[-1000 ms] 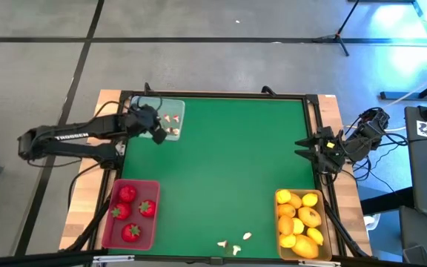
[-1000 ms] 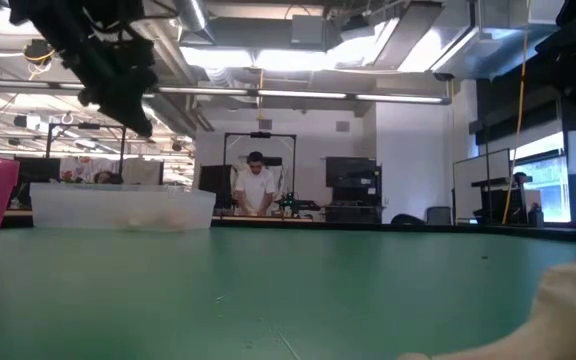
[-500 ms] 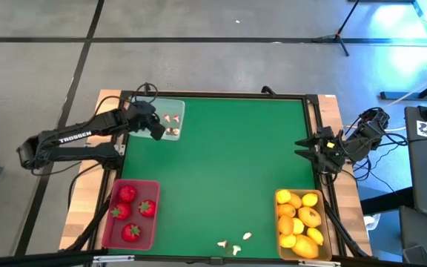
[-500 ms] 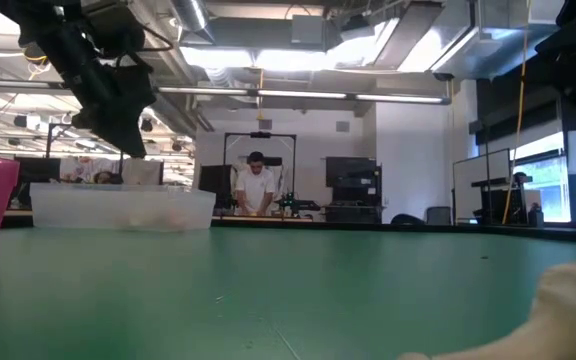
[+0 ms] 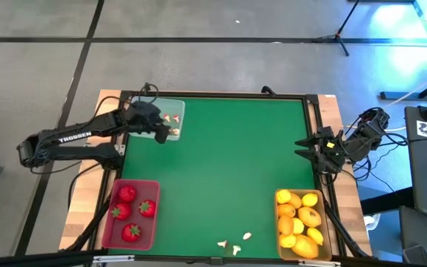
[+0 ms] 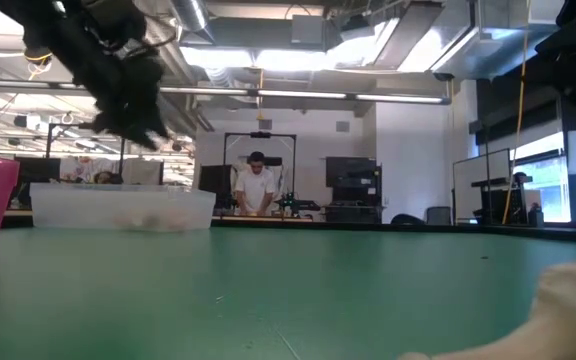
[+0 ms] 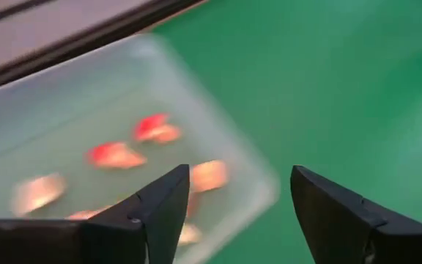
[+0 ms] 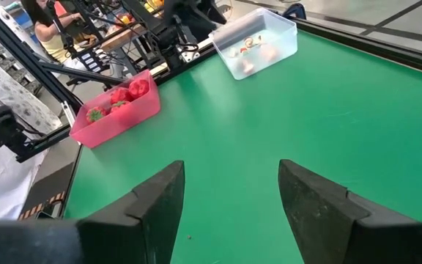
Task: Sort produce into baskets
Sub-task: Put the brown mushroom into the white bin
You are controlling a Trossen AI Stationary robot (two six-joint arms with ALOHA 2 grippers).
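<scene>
Over the clear tray (image 5: pixel 167 119), left gripper (image 7: pixel 233 213) jaws gape empty, a detail the high view hides.

Matt green table top (image 5: pixel 228 170); translucent plastic clear tray (image 5: pixel 170 119); wooden edges (image 5: pixel 87 200).

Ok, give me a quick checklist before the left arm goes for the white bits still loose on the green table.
1. Left gripper open and empty: ok; it is over the clear translucent plastic tray.
2. Small white-and-red bits inside that tray: ok.
3. Loose white bits on the green table: not ok, three unsorted.
4. Red tomatoes in the pinkish-red tray: ok.
5. Yellow lemon-like ovals in the tan-yellow tray: ok.
6. Right gripper parked at the table's edge, open: ok.
</scene>
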